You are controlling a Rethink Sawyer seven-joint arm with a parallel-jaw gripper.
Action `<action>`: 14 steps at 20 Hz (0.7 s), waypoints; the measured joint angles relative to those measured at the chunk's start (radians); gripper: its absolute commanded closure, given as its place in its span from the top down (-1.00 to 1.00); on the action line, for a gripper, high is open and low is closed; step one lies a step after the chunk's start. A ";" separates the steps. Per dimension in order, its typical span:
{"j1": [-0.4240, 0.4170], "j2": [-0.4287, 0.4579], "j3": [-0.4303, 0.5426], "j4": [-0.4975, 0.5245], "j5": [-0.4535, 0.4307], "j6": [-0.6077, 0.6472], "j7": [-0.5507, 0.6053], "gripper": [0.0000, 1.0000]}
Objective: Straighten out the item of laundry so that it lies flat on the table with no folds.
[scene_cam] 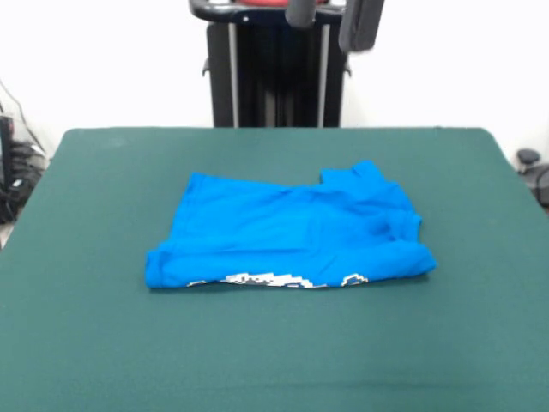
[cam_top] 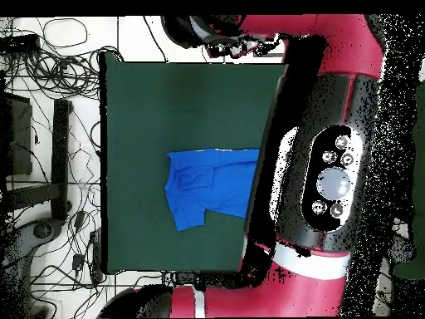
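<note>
The bright blue T-shirt lies folded over on itself near the middle of the dark green table. Its plain blue side faces up, and a strip of the white pixel graphic shows along its near edge. A sleeve sticks out at the far right. In the overhead view the shirt is partly hidden under the red arm, which covers the right part of the table. My gripper shows only as two grey tips at the top edge, apart and empty, held high on the near side of the shirt.
The black pedestal stands at the table's far side. Cables and black equipment lie on the floor left of the table, and some gear shows at both side edges.
</note>
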 measured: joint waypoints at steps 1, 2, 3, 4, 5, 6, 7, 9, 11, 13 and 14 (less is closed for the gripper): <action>-0.001 -0.005 0.000 0.000 0.000 0.000 0.000 1.00; -0.002 -0.007 0.000 0.001 0.000 -0.001 0.000 1.00; -0.003 -0.016 0.000 0.006 0.000 -0.009 0.000 1.00; -0.003 -0.019 0.000 0.009 0.000 -0.014 0.000 1.00; -0.003 -0.020 0.000 0.011 0.000 -0.016 0.000 1.00; -0.003 -0.024 0.000 0.020 0.000 -0.026 0.000 1.00; -0.003 -0.028 0.000 0.029 0.000 -0.037 0.000 1.00; -0.003 -0.030 0.000 0.037 0.000 -0.045 0.000 1.00; -0.003 -0.037 0.000 0.065 0.000 -0.070 0.000 1.00; -0.003 -0.040 0.000 0.078 0.000 -0.084 0.000 1.00; -0.003 -0.042 0.000 0.086 0.000 -0.091 0.000 1.00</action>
